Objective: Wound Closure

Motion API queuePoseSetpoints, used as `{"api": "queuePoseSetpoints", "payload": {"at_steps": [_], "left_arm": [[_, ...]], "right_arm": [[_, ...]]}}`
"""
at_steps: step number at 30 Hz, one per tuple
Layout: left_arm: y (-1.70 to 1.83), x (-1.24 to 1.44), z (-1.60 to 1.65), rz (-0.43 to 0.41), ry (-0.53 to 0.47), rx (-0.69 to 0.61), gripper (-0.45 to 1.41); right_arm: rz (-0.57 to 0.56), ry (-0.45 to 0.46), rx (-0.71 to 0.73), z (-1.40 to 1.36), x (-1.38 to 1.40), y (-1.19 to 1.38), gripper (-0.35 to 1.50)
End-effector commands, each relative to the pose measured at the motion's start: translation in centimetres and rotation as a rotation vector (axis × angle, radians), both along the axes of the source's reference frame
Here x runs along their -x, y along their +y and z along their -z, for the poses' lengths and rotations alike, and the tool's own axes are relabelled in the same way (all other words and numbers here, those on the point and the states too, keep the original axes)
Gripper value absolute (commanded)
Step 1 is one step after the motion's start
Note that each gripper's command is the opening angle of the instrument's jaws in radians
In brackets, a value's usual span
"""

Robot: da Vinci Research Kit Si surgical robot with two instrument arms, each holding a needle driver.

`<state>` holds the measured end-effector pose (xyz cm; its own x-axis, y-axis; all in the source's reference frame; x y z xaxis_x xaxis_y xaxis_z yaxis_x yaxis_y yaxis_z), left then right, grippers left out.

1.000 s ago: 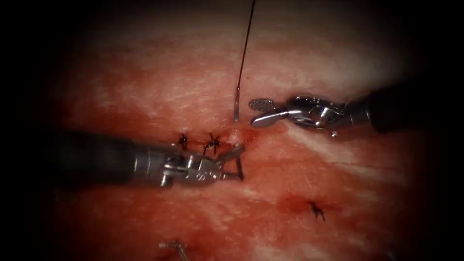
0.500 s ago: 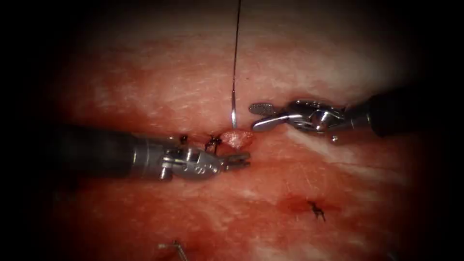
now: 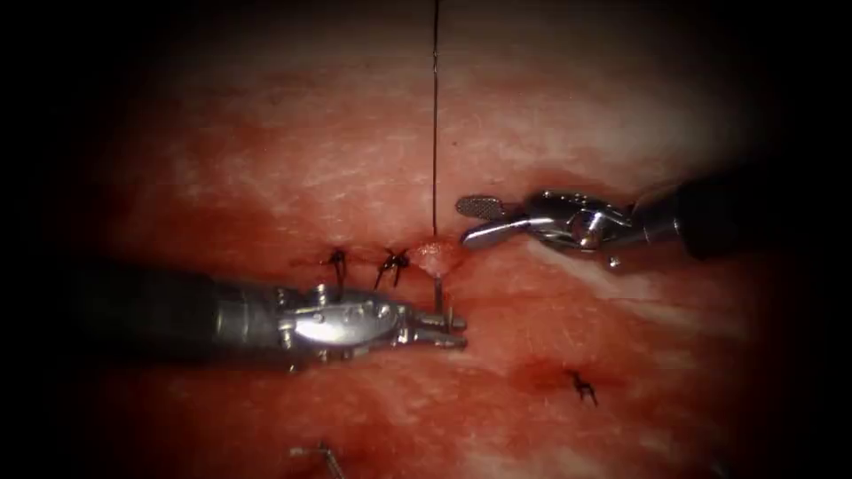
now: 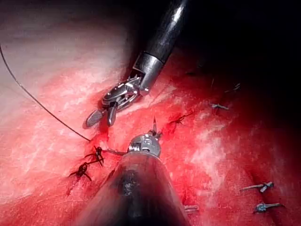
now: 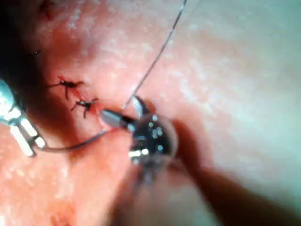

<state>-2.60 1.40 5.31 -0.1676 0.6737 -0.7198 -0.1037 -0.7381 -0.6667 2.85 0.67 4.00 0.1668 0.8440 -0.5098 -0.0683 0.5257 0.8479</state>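
My left tool lies just below the cut in the tissue, its jaws shut on the curved needle near the tip. The needle tip sticks up past the left tool. The needle's body curves from the left tool back into a raised lip of tissue at the cut. Thread runs straight up from that lip. My right tool hovers just right of the lip, jaws open and holding nothing. The open right tool sits close to the thread.
Two dark tied stitches sit on the cut left of the needle site. Another knot lies at the lower right. Cut thread ends lie near the bottom edge. Red fluid wets the tissue around the cut.
The needle's bright tail above the cut has gone down into the tissue, thread following. The left tool's jaws, open a second ago, shut on the needle and moved down. The right tool barely moved.
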Motion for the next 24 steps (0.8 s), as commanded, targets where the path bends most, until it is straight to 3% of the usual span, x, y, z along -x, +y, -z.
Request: {"api": "queuePoseSetpoints", "payload": {"at_steps": [1,12,17,21,22,23,24], "left_arm": [[-0.09,0.05,0.06,-0.013,-0.011,0.001,-0.45],[-0.01,0.00,0.74,-0.065,-0.030,0.272,-0.45],[0.06,-0.05,1.03,-0.068,0.026,0.453,-0.45],[0.23,-0.14,1.23,-0.047,0.094,0.601,-0.45],[0.30,-0.18,1.27,-0.034,0.116,0.641,-0.45],[0.43,-0.25,1.33,-0.012,0.146,0.704,-0.45],[0.48,-0.28,1.34,-0.005,0.164,0.727,-0.45]], "right_arm": [[0.004,0.001,-0.002,-0.05,-0.01,-0.09,0.91],[0.005,0.001,0.000,-0.02,0.06,-0.15,0.81],[0.008,0.005,0.000,0.08,0.10,-0.27,0.96],[-0.014,-0.014,0.052,0.20,0.12,-0.39,0.91],[-0.038,-0.039,0.121,0.25,0.13,-0.44,0.89],[-0.054,-0.062,0.149,0.32,0.14,-0.48,0.69],[-0.073,-0.073,0.146,0.37,0.15,-0.51,0.32]]}}
